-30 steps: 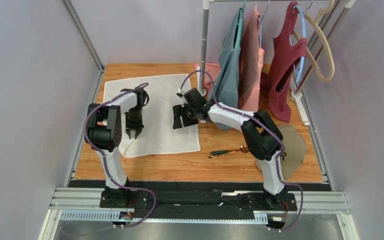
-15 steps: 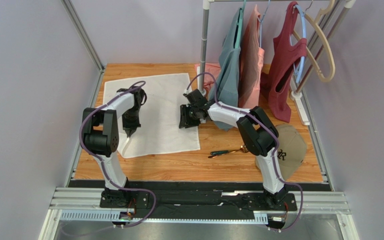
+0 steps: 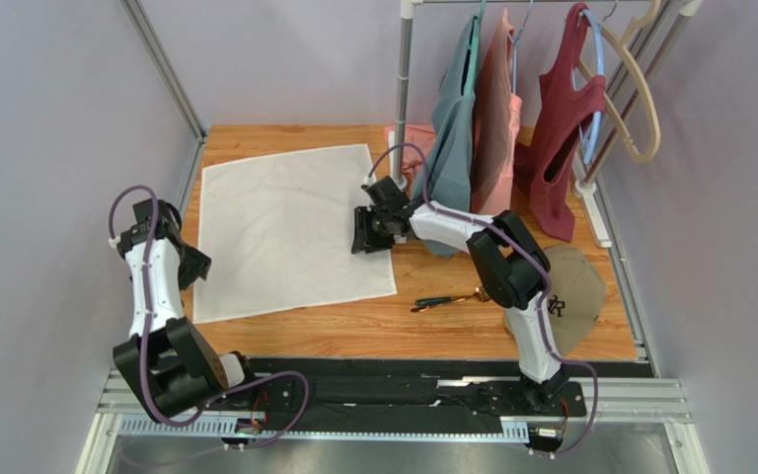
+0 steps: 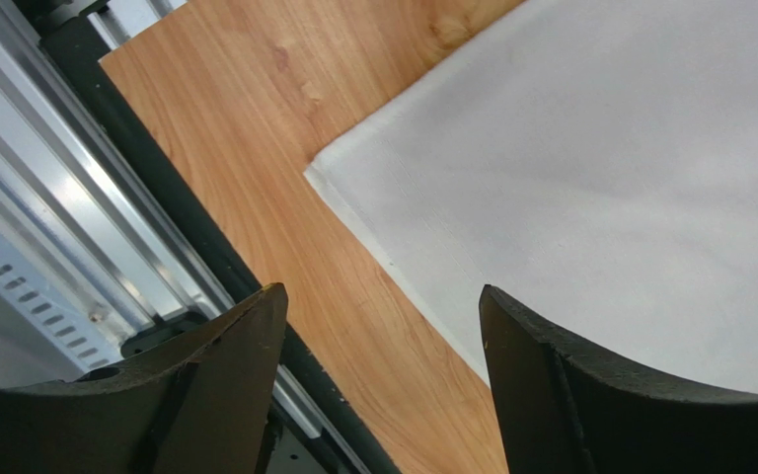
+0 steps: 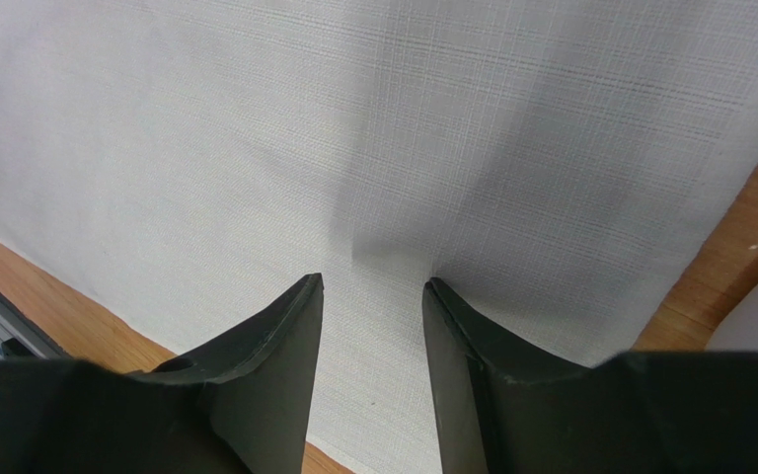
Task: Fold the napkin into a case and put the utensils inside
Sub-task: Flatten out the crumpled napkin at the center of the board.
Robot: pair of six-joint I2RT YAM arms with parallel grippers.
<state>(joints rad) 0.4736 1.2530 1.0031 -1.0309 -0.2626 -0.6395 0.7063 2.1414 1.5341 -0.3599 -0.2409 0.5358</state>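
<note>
Wooden desk (image 3: pixel 304 331), napkin unfolded, cutlery not yet inside.
Nearest, ahead of the right arm's base: utensils (image 3: pixel 447 298) loose on bare wood, near the napkin's (image 3: pixel 289 227) near right corner, not touching it. At the near left corner: left fingers (image 4: pixel 220 390) spread wide, empty, above the cloth's edge. Napkin flat, one layer, no fold visible. Farther in, at its right edge: right fingers (image 5: pixel 265 365) parted, tips close over the weave, apparently gripping nothing. By the look of it, barely begun: all folding and loading left.

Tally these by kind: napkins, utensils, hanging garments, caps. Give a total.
Napkin: 1
Utensils: 2
Hanging garments: 3, teal, peach, maroon
Cap: 1
Total: 7
</note>
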